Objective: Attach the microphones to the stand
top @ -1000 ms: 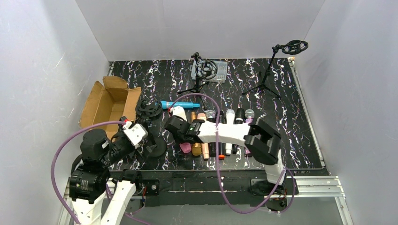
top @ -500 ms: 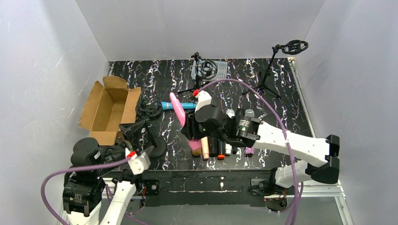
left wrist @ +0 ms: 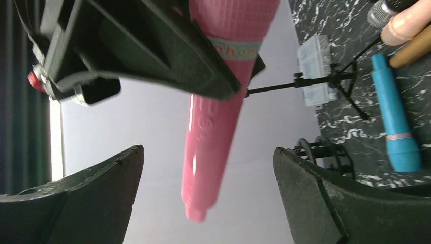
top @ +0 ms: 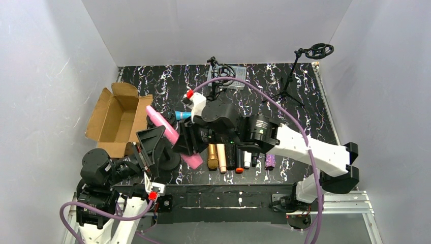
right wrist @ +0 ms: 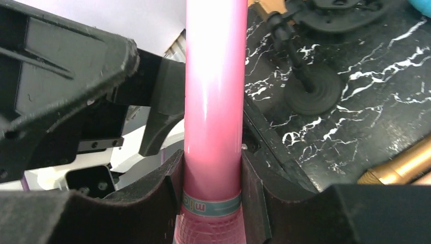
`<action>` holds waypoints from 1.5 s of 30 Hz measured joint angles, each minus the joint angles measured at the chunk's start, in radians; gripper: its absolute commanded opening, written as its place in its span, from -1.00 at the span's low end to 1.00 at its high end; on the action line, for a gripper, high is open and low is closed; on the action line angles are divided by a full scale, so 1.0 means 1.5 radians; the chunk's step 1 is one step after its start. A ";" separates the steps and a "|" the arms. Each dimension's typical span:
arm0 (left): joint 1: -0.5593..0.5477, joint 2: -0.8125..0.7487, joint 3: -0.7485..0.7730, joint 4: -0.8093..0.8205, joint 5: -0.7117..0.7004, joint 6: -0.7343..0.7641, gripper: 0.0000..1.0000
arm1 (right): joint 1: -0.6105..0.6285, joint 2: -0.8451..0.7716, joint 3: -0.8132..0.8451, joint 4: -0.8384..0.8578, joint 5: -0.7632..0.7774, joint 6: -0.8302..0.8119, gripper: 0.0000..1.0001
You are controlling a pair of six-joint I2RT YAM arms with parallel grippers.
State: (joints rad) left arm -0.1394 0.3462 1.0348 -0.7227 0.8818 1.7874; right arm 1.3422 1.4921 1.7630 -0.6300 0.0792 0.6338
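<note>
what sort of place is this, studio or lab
Probably a robot lab cell, not a studio: plain white walls box in a black marbled table, microphones lie in a row.

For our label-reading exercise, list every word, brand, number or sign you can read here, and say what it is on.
"mic": on the teal band of the pink microphone, right wrist view; the rest is out of sight.
"pho": same band, left wrist view; partly hidden, so uncertain.
On its body, raised marks: too blurred to read.
Nothing else is legible.

Pink microphone [right wrist: 212, 101] head partly off-frame
</note>
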 measured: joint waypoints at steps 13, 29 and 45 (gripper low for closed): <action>0.000 -0.016 -0.023 0.061 -0.006 0.033 -0.54 | 0.023 0.058 0.048 0.005 -0.046 -0.011 -0.92; 0.000 -0.024 -0.026 0.051 -0.002 0.058 -0.02 | 0.022 0.058 0.058 -0.003 -0.105 -0.022 -0.97; 0.001 -0.022 -0.025 0.032 -0.028 0.033 -1.00 | 0.005 0.129 0.194 -0.073 -0.116 -0.068 0.91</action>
State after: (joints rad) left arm -0.1387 0.3126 0.9966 -0.6746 0.8391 1.8374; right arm 1.3499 1.6852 2.0537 -0.7395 -0.0944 0.5316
